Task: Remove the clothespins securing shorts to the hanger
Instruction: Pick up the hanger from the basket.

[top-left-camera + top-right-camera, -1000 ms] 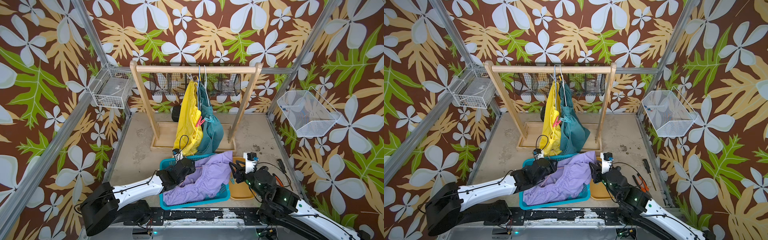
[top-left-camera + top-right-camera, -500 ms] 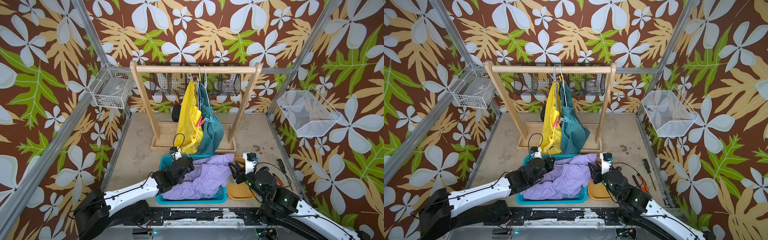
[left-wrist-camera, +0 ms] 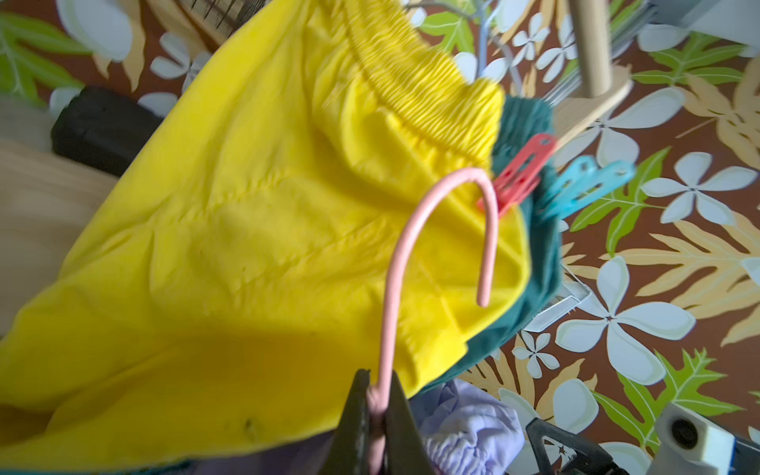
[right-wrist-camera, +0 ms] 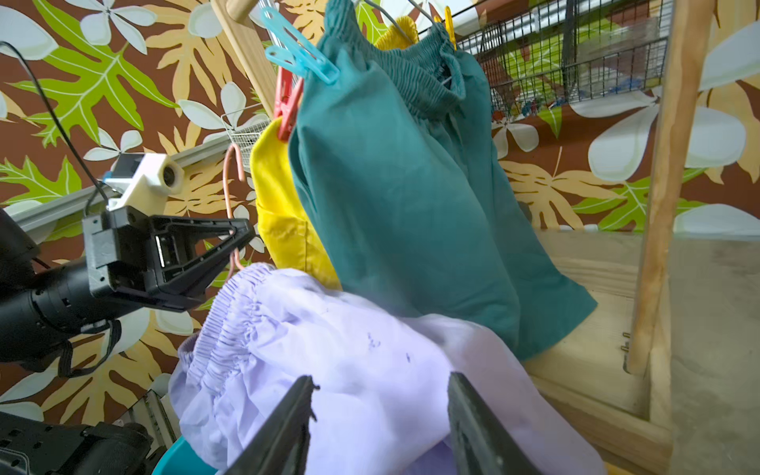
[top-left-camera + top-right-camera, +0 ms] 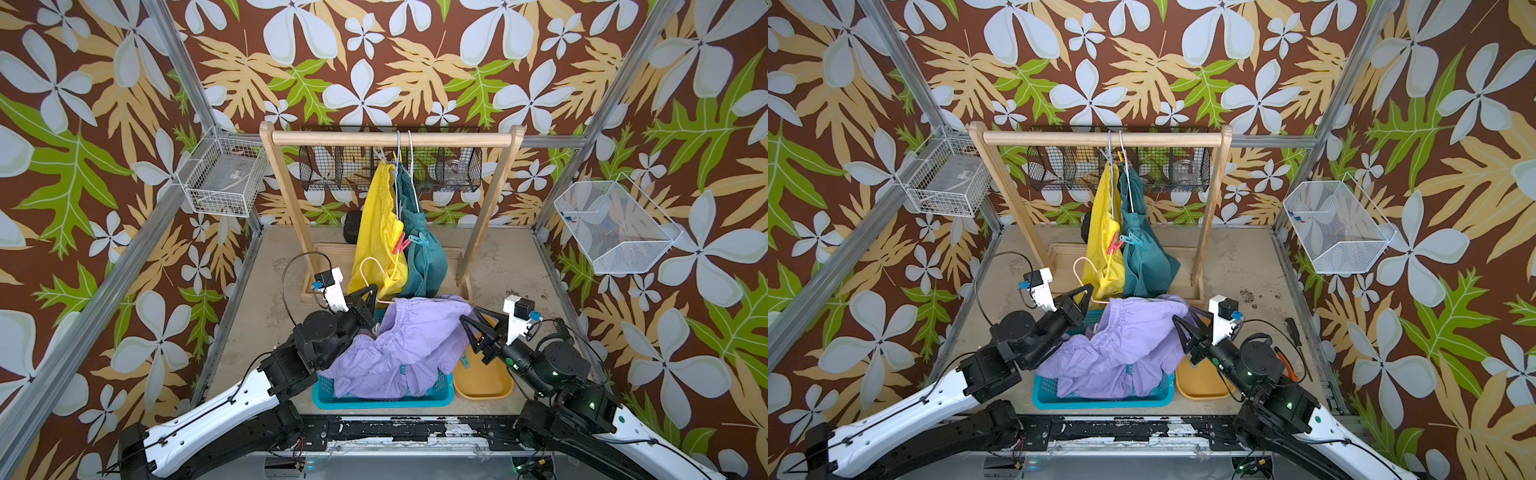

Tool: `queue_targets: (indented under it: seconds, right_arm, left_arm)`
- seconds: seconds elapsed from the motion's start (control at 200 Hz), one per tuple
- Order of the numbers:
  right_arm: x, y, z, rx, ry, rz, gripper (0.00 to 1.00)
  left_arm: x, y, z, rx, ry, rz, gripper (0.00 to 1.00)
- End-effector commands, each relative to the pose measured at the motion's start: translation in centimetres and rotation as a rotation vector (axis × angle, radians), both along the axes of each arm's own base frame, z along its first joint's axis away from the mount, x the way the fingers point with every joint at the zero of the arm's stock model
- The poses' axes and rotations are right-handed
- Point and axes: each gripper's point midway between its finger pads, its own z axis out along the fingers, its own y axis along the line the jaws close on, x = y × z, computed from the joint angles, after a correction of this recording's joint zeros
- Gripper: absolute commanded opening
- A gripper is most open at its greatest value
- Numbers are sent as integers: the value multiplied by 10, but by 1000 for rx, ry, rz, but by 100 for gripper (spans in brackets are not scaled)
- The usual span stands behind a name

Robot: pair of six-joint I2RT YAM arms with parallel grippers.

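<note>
The left fingers [image 3: 355, 423] are clenching the neck of the pink hanger [image 3: 489, 246], holding its hook up above the blue basket [image 5: 374, 401]. The lilac shorts [image 5: 415, 336] are lying heaped over that basket, with the waistband bunching just below the grip. The right fingers [image 4: 288, 432] are standing released and empty just above the lilac cloth, beside the yellow tray [image 5: 482, 384], where one teal clothespin [image 5: 465, 359] is already lying.

This looks like the step of presenting the lilac pair for unpegging. No clothespin is showing on it, so whether one is still biting cannot be told. The next move is probably calling for the left arm to raise the hanger until the waistband hangs free. The right fingers would then pinch a peg's tail ends and pull it off.

On the wooden rack [image 5: 395, 139], the yellow shorts [image 5: 378, 232] and teal green shorts [image 5: 424, 257] are hanging with a red-pink clothespin [image 5: 400, 245] and a light blue clothespin [image 5: 419, 240] still on.

A second ago the left fingers were partly open and lying low in the lilac folds; now they are shut and lifted, with the hook showing. The right arm has also risen a little and turned
</note>
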Motion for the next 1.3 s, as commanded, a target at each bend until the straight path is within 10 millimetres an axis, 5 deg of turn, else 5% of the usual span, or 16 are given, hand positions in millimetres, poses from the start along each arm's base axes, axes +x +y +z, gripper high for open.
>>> queue_targets:
  seconds: [0.0,0.21,0.55,0.971,1.296]
  right_arm:
    - [-4,7,22,3,-76,43,54]
    - [-10,12,52,37,-165,84,55]
    - [-17,33,83,-33,-232,173,55]
    - [-29,79,77,-84,-201,92,54]
    - [-15,98,57,-123,-128,-70,52]
  left_arm:
    - [-13,-7,46,127,-260,-67,0]
    - [-34,-14,83,242,-497,-136,0]
    - [-38,-20,86,321,-555,-164,0]
    - [-11,-14,61,280,-436,-42,0]
    - [-9,2,61,169,-384,21,0]
